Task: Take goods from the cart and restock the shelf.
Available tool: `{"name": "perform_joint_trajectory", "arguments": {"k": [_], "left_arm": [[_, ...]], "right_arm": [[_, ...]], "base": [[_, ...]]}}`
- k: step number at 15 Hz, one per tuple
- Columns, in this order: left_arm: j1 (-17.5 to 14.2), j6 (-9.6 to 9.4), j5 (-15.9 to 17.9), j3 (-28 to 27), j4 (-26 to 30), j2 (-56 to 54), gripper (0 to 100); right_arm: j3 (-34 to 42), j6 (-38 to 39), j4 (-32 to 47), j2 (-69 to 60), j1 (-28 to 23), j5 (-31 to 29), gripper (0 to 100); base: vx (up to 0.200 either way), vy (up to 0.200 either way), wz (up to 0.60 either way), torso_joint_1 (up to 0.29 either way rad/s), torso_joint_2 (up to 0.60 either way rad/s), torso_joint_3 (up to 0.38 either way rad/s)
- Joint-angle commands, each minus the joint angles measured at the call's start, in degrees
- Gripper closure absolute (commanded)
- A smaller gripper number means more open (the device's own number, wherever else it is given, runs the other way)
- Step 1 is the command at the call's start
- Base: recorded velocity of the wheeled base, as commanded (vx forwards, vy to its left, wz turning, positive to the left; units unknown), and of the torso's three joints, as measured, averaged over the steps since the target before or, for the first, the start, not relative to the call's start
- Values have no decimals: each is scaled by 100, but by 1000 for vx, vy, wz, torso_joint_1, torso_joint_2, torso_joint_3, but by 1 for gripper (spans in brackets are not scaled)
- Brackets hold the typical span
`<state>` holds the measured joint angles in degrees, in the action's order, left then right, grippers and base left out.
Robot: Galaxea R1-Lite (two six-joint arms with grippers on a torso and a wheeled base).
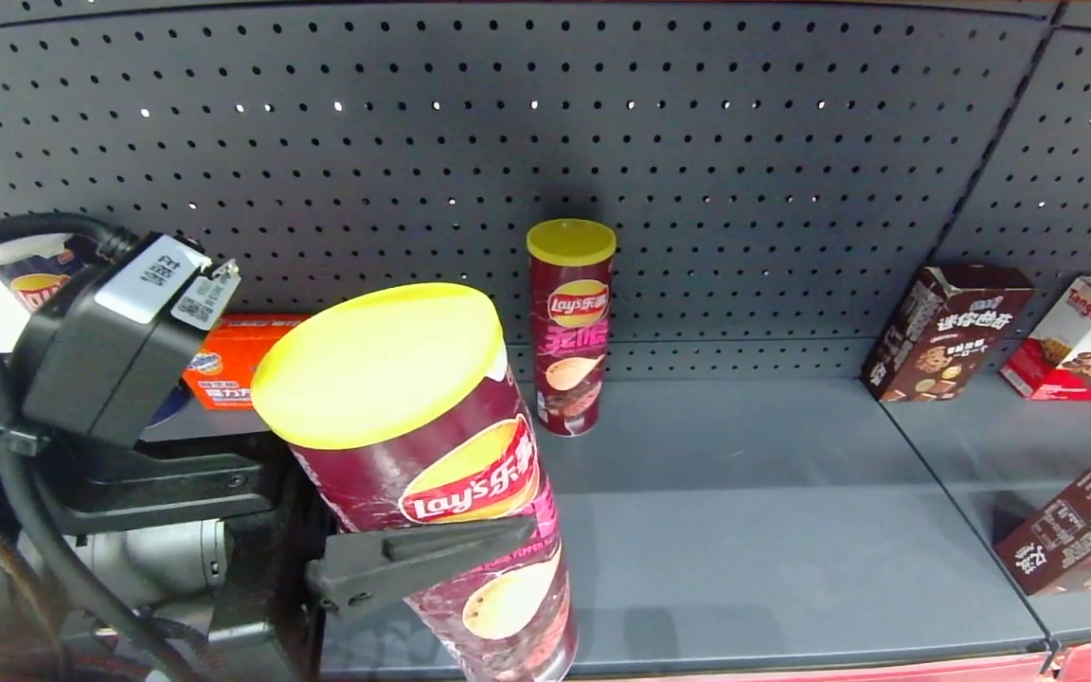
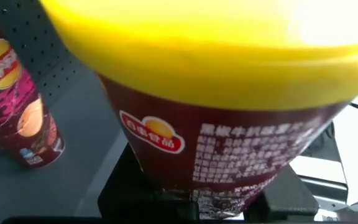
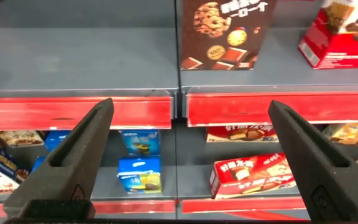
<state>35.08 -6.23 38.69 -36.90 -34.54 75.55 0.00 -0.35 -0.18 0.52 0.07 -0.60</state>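
1. Two maroon chip cans with yellow lids are in sight. One is in the robot's grasp and the other stands on the shelf (image 1: pixel 744 530).
2. The left end effector (image 1: pixel 456 530) is clamped on the held can (image 1: pixel 432 455). One dark finger (image 1: pixel 422 559) crosses the front of the can below its label; the other is hidden behind the can.
3. The held can sits at the left front of the shelf, leaning a little rather than fully upright. Its base is over the front edge, and whether it touches the shelf cannot be told.
4. In the left wrist view, the lid (image 2: pixel 216 50) of the held can is close to the camera, with the printed body running down between the fingers.
5. The standing can (image 1: pixel 571 332) is upright at the back of the shelf, close to the pegboard wall (image 1: pixel 602 142) and well apart from the held can.
6. An orange box (image 1: pixel 238 365) lies at the back left, partly behind the left wrist.
7. On the next shelf section to the right, a brown cookie box (image 1: pixel 943 332) and a red-and-white wafer box (image 1: pixel 1090 336) lean back side by side. Another brown box (image 1: pixel 1090 516) lies nearer the front.
8. The right end effector (image 3: pixel 191 106) has its fingers wide apart, with nothing between them. It faces the red front strip (image 3: pixel 247 109) of the shelf.
9. A lower shelf beyond the right fingers carries blue boxes (image 3: pixel 138 171) and a red box (image 3: pixel 253 174).
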Motion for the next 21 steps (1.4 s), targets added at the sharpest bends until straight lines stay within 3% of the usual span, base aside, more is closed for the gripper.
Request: {"name": "perform_joint_trajectory", "arguments": {"k": [1,9,11,12,13,15,17,21], "left_arm": [[-10,-10,-2,7,-1,-5,100],[-28,-10,-2,350,-9,-22,100],[-28,-1,-2,394,-1,-66,100],[-28,16,-11,403,-9,-57,100],[-19,8,-28,341,-1,-66,100],[-28,8,-28,315,-1,-49,100],[-63,16,7,306,-1,-57,100],[-230,25,51,359,-1,-75,100]], "right_arm": [[0,-9,1,9,1,-2,0],[-70,-149,-61,0,1,60,0],[-1564,62,133,1222,230,490,0],[-1723,71,115,1389,318,622,0],[-2294,-35,80,1556,538,1070,0],[-3226,-44,97,2409,775,1396,0],[-3542,-158,45,3138,1056,1844,0],[-3524,-861,-34,4281,1460,2169,0]], "base": [[0,0,600,7,12,2],[0,0,0,0,0,0],[0,0,0,0,0,0],[0,0,0,0,0,0],[0,0,0,0,0,0],[0,0,0,0,0,0],[0,0,0,0,0,0],[0,0,0,0,0,0]]}}
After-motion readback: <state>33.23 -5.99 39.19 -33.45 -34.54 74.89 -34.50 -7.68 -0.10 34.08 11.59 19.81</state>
